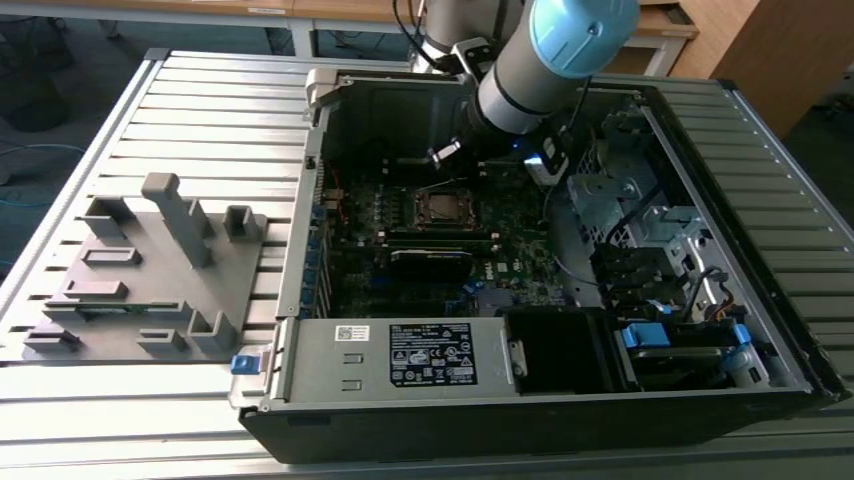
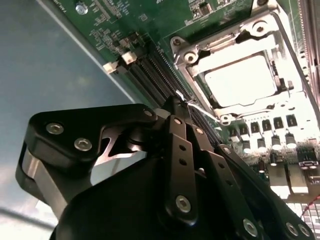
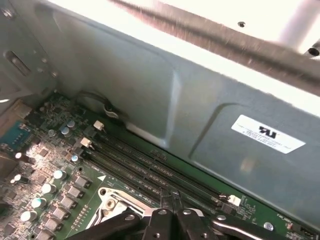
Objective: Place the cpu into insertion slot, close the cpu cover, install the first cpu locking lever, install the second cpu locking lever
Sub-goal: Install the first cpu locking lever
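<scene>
The open case [image 1: 320, 100] holds the green board [image 1: 514, 225]. In the board's slot [image 1: 438, 207] sits the cpu [image 2: 240, 80], its pale top showing through the window of the cover [image 2: 225, 44], which lies flat over it. The gripper [image 2: 179, 101] reaches into the case, fingers pinched together, its tip just beside 1 thin wire lever [image 2: 200, 109] at the slot's corner.

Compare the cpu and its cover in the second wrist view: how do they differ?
The cpu is a solid, plain square; the cover is an open frame. The cpu fills the opening, while the cover rings it. The cpu's top is smooth; the cover's edges are notched. Both are silvery metal and lie flat on the board.
</scene>
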Robot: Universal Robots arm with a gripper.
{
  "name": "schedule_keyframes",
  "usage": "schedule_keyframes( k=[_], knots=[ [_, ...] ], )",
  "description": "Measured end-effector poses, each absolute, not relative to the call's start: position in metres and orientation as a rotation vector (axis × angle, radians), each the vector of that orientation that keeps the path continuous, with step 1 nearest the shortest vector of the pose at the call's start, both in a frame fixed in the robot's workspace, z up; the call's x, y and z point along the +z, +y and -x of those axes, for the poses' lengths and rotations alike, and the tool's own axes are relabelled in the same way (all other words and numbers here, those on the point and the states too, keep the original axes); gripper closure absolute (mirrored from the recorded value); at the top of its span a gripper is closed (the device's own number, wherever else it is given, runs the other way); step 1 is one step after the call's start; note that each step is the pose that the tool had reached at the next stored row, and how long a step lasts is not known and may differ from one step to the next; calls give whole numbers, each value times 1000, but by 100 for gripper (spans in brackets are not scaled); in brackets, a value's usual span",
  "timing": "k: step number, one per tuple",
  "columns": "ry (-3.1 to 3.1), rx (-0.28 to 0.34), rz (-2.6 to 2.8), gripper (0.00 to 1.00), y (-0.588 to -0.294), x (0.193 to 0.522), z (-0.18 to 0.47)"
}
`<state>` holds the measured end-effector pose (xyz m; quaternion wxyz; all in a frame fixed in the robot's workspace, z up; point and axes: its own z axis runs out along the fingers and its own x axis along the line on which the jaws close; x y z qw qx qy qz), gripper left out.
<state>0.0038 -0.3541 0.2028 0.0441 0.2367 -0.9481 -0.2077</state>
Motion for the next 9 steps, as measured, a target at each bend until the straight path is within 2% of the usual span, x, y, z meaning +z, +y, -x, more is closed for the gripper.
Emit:
schedule_keyframes(
  k=[9],
  knots=[
    [-2898,-635,-723,90,-354,216,-4]
  ],
)
